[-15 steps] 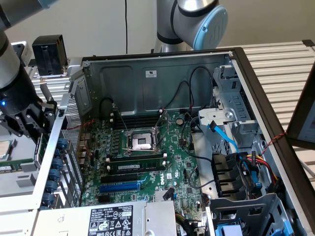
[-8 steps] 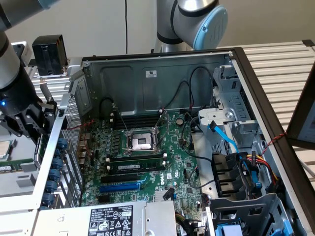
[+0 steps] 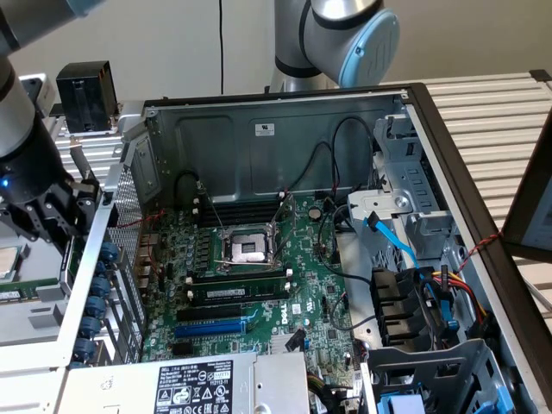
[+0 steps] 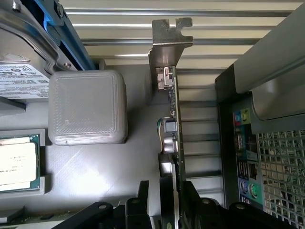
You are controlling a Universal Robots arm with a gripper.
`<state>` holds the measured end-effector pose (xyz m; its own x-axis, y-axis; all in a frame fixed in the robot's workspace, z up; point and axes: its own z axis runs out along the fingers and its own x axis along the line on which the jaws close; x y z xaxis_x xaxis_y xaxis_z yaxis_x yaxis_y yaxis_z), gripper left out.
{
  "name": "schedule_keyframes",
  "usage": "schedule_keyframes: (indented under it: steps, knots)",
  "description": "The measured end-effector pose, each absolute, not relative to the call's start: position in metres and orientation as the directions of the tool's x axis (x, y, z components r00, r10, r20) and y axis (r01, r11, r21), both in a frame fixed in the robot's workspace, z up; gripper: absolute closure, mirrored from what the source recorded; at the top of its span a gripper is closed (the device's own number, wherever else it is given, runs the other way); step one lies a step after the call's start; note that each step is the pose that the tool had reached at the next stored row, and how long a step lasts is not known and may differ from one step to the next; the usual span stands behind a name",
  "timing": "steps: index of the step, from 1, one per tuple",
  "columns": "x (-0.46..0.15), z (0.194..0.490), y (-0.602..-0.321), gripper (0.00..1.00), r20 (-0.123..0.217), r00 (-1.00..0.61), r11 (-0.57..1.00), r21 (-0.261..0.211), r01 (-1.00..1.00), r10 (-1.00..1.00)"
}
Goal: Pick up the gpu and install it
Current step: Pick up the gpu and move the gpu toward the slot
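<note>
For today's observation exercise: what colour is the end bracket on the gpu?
Silver. The bracket of the gpu shows best in the wrist view.

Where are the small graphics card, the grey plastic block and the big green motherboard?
small green graphics card with silver metal bracket (image 4: 168,50): wrist view, on its bracket.
grey ribbed plastic block (image 4: 88,107): wrist view, middle of its facing side.
big green motherboard (image 3: 297,289): exterior view, on bare board.

You're working in a robotics lab set up as a PC-assembly bench. In the centre of the exterior view an open PC case (image 3: 276,121) lies on a slatted metal table (image 3: 492,112), its motherboard (image 3: 259,276) bared. A robot arm (image 3: 345,34) stands at the top of the frame. The wrist view shows a grey printed tray (image 4: 119,176) holding a CPU (image 4: 16,164).
</note>
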<state>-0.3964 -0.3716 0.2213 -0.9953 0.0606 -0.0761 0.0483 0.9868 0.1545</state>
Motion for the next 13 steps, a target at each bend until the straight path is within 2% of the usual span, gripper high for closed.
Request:
schedule_keyframes:
  steps: [10, 11, 12, 13]
  knots:
    - [-0.3954, 0.2214, -0.372, 0.59, -0.076, -0.996, 0.987, 0.155, 0.044, 0.056]
    - [-0.3953, 0.2213, -0.372, 0.61, -0.076, -0.996, 0.987, 0.154, 0.043, 0.055]
    - [-0.3953, 0.2214, -0.372, 0.67, -0.076, -0.996, 0.987, 0.155, 0.041, 0.054]
    - [-0.3953, 0.2215, -0.372, 0.67, -0.076, -0.996, 0.987, 0.154, 0.04, 0.052]
